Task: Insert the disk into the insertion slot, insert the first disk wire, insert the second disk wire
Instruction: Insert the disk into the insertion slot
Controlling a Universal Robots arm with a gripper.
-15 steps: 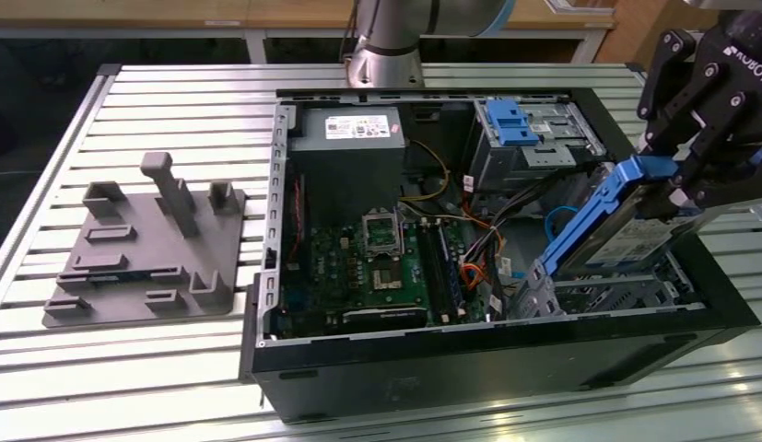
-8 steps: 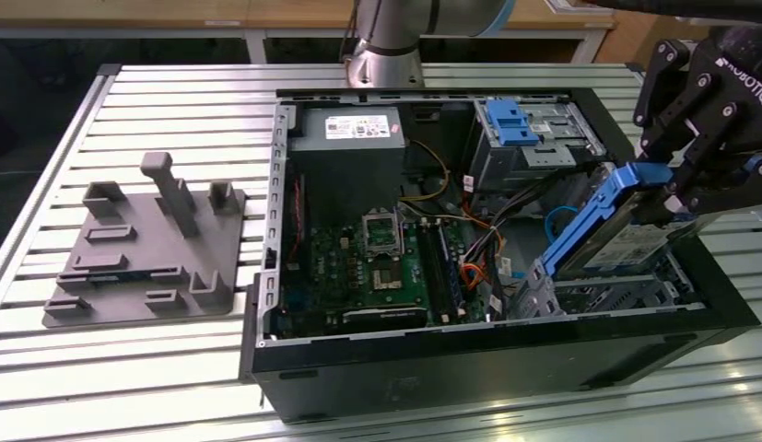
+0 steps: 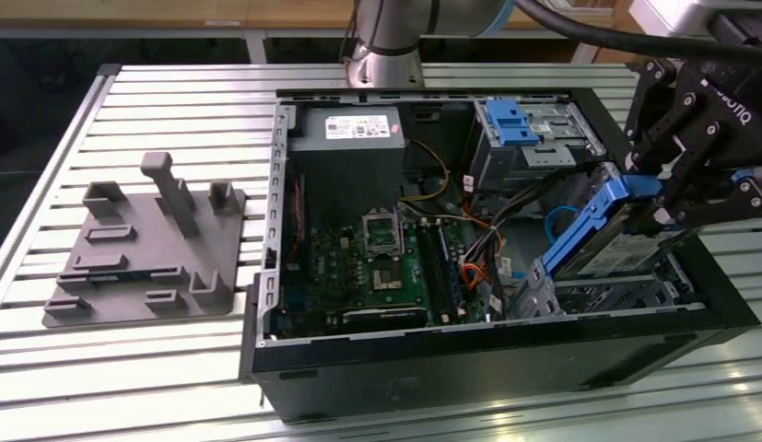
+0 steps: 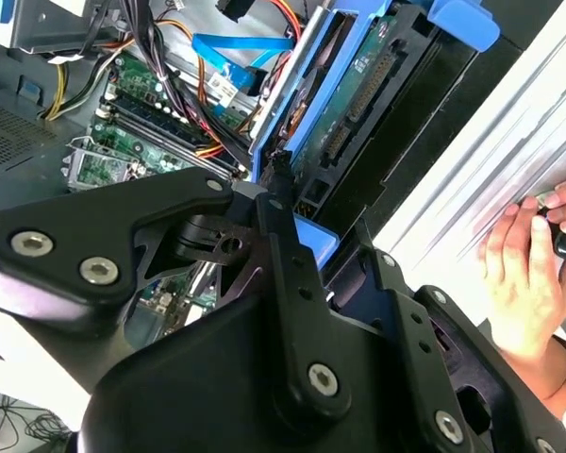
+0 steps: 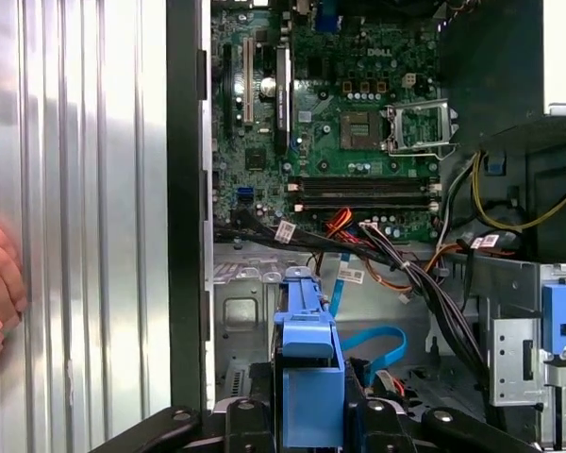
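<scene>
Disk [image 3: 616, 247] hung tilted in my gripper [image 3: 657, 201], the fingers clamped tight on its blue carrier. I saw its lower end at the top of the insertion slot [image 3: 620, 296] inside the open computer case [image 3: 479, 368]. A person's hand [image 4: 526, 276] rested on the table [image 3: 171, 110] beside it.

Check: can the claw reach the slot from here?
Likely yes: the claw holds the disk tilted, its lower end at the slot; the blue cable sits beside the disk, not under it.
</scene>
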